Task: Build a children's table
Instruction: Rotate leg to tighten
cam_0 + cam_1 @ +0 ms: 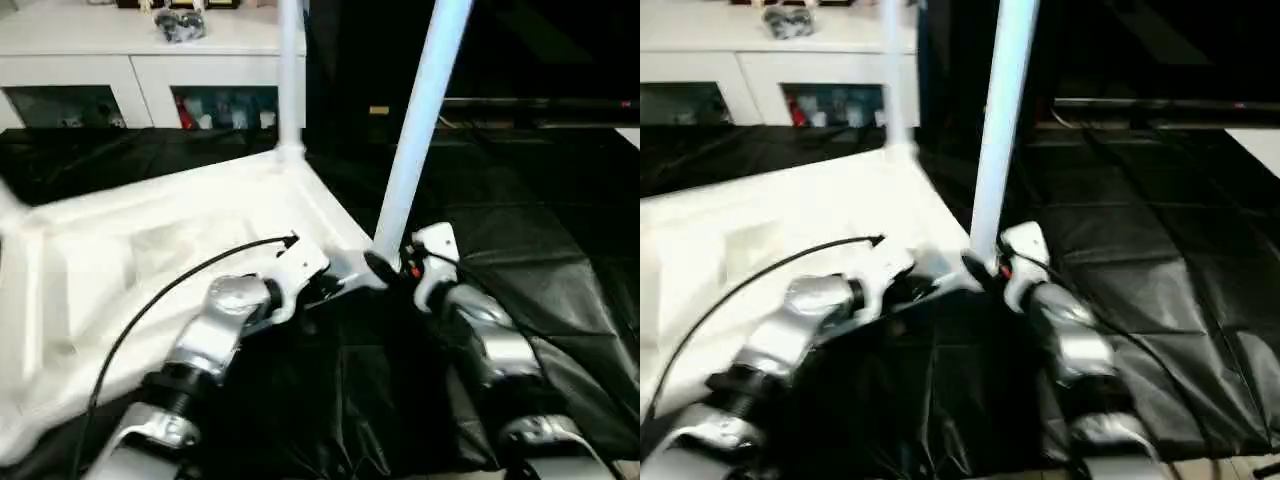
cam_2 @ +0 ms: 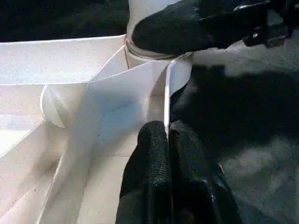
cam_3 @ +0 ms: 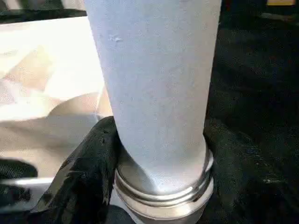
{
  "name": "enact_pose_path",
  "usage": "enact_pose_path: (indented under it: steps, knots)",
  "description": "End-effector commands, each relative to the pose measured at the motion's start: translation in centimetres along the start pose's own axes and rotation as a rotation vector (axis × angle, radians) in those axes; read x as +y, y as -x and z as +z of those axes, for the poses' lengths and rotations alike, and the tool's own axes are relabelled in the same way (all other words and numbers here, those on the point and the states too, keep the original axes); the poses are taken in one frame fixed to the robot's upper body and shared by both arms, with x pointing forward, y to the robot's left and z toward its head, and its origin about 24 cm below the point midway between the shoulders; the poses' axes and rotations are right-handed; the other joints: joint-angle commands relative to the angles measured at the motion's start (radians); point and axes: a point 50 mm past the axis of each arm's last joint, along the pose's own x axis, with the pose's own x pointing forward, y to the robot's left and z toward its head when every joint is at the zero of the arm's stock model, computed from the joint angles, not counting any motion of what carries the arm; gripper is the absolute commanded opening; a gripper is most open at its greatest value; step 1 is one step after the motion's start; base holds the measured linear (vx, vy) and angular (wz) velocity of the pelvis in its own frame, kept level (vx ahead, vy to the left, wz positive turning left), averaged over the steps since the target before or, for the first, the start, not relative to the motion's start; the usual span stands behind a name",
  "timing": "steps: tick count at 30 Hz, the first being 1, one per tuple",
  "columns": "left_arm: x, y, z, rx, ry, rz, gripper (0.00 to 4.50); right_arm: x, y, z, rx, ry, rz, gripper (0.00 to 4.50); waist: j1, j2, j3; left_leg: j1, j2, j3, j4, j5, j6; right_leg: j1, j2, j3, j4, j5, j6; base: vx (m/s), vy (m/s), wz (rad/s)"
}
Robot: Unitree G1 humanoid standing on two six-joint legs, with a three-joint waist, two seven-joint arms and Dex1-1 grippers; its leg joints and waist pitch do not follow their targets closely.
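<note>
the tabletop [image 1: 150, 260] lies underside up on the black sheet [image 1: 540, 230], one leg [image 1: 290, 75] upright in its far corner. the right gripper [image 3: 159, 186] pinches the base of another leg [image 1: 415, 130] at the near corner socket [image 2: 154, 58]. the left gripper [image 2: 167, 154] is pressed onto the tabletop's thin rim beside that socket.

The tabletop [image 1: 120, 250] lay upside down on the floor sheet [image 1: 560, 220], to the left. One leg [image 1: 418, 130] stood up in its near right corner, and another leg [image 1: 290, 75] stood in the far right corner. The cabinet [image 1: 140, 60] was behind the tabletop.
</note>
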Motion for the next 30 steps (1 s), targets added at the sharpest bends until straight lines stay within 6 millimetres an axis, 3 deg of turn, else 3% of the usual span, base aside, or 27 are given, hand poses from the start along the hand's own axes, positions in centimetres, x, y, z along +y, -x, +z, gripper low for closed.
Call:
enact_pose_path:
  steps: [1, 3, 4, 5, 8, 12, 19, 22, 24, 27, 28, 30]
  knots:
    - [-2.4, -2.2, 3.8, -0.135, -0.055, -0.104, 0.00, 4.9, -1.7, -1.5, 0.070, -0.017, 0.178, 2.55, 0.002, 0.004, -0.061, 0.028, 0.055, -0.044, -0.084, -0.329, -0.021, 0.023, -0.055, 0.035, -0.089, -0.272, -0.192, 0.000, 0.000, 0.00]
    - [-2.4, -2.1, 3.7, -0.133, -0.068, -0.120, 0.00, 5.4, -1.7, -1.2, 0.042, 0.005, 0.222, 2.55, 0.003, 0.002, -0.063, 0.025, 0.055, -0.041, -0.082, -0.302, -0.005, 0.026, -0.052, 0.034, -0.084, -0.215, -0.202, 0.000, 0.000, 0.00]
    - [-2.4, -2.0, 3.7, -0.130, -0.072, -0.120, 0.00, 5.4, -1.6, -1.2, 0.035, 0.008, 0.236, 3.10, 0.003, 0.002, -0.063, 0.024, 0.055, -0.041, -0.082, -0.294, 0.003, 0.028, -0.052, 0.034, -0.083, -0.201, -0.208, 0.000, 0.000, 0.00]
    - [-2.2, -1.9, 3.6, -0.128, -0.078, -0.120, 0.00, 5.4, -1.5, -1.2, 0.031, 0.006, 0.252, 3.24, 0.003, 0.004, -0.063, 0.024, 0.054, -0.040, -0.081, -0.293, 0.007, 0.028, -0.052, 0.033, -0.083, -0.197, -0.212, 0.000, 0.000, 0.00]
    - [-1.9, -1.4, 3.2, -0.122, -0.096, -0.139, 0.00, 4.8, -0.9, -1.2, 0.028, 0.005, 0.283, 3.47, 0.003, 0.008, -0.063, 0.024, 0.056, -0.041, -0.082, -0.295, 0.013, 0.029, -0.053, 0.033, -0.082, -0.203, -0.213, 0.000, 0.000, 0.00]
    - [-1.4, -0.6, 2.7, -0.107, -0.110, -0.166, 0.00, 3.2, 0.1, -1.2, 0.050, 0.082, 0.306, 3.82, 0.005, 0.004, -0.064, 0.023, 0.056, -0.041, -0.081, -0.291, 0.021, 0.031, -0.053, 0.032, -0.082, -0.192, -0.217, 0.000, 0.000, 0.00]
    - [-0.4, 1.1, 2.0, -0.083, -0.139, -0.226, 0.00, 1.7, 1.4, -0.4, 0.043, 0.129, 0.429, 3.82, 0.007, 0.005, -0.065, 0.023, 0.057, -0.038, -0.078, -0.264, 0.040, 0.033, -0.053, 0.032, -0.076, -0.147, -0.245, 0.000, 0.000, 0.00]
    - [0.0, 2.1, 1.4, -0.067, -0.152, -0.270, 0.00, 1.1, 2.3, 0.1, 0.045, 0.143, 0.533, 3.82, 0.012, 0.014, -0.064, 0.022, 0.060, -0.037, -0.078, -0.271, 0.044, 0.034, -0.050, 0.030, -0.074, -0.129, -0.254, 0.000, 0.000, 0.00]
    - [0.2, 2.6, 1.0, -0.054, -0.157, -0.301, 0.00, 0.6, 2.9, 0.4, 0.056, 0.144, 0.589, 3.50, 0.016, 0.006, -0.064, 0.025, 0.060, -0.035, -0.077, -0.268, 0.045, 0.034, -0.049, 0.029, -0.073, -0.124, -0.263, 0.000, 0.000, 0.00]
    - [0.5, 3.1, 0.6, -0.043, -0.160, -0.315, 0.00, 0.2, 3.6, 0.6, 0.076, 0.147, 0.653, 3.38, 0.029, 0.013, -0.063, 0.027, 0.063, -0.034, -0.078, -0.276, 0.037, 0.031, -0.051, 0.030, -0.072, -0.152, -0.262, 0.000, 0.000, 0.00]
    - [0.5, 3.2, 0.6, -0.042, -0.160, -0.317, 0.00, 0.2, 3.6, 0.6, 0.081, 0.150, 0.661, 3.14, 0.031, 0.013, -0.063, 0.028, 0.064, -0.034, -0.078, -0.280, 0.034, 0.030, -0.051, 0.030, -0.072, -0.156, -0.260, 0.000, 0.000, 0.00]
    - [0.8, 3.6, 0.5, -0.040, -0.157, -0.325, 0.00, 0.1, 4.2, 0.4, 0.115, 0.164, 0.715, 3.08, 0.035, 0.011, -0.063, 0.028, 0.064, -0.035, -0.080, -0.283, 0.024, 0.030, -0.052, 0.031, -0.072, -0.165, -0.254, 0.000, 0.000, 0.00]
